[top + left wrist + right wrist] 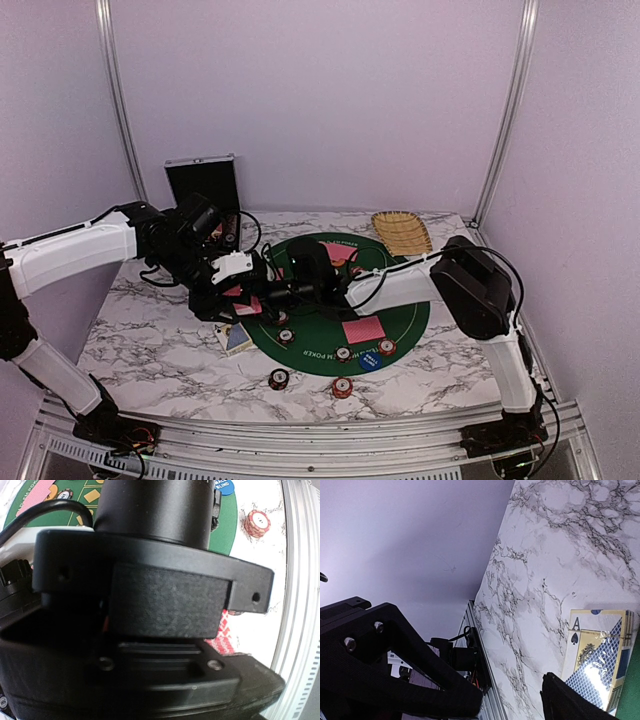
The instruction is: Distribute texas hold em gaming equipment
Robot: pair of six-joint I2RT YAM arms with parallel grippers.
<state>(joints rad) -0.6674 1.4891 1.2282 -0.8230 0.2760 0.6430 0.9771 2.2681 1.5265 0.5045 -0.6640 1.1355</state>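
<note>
A round green poker mat (400,322) carries red-backed playing cards (363,329), striped poker chips (343,353) and a blue button disc (370,361). Two more chips (278,379) sit on the marble in front of it. My left gripper (243,300) hangs over the mat's left edge, shut on red-backed cards (223,634). In the left wrist view my left gripper (168,663) is mostly hidden behind the right arm's black body. My right gripper (272,297) stands right beside it, open. In its own view the right gripper (512,692) has nothing between its fingers.
A blue-patterned card box (597,650) with an ace of spades lies at the mat's left rim (237,338). A black case (203,185) stands at the back left, a tan woven tray (402,232) at the back right. A chip stack (257,523) sits near the front rail.
</note>
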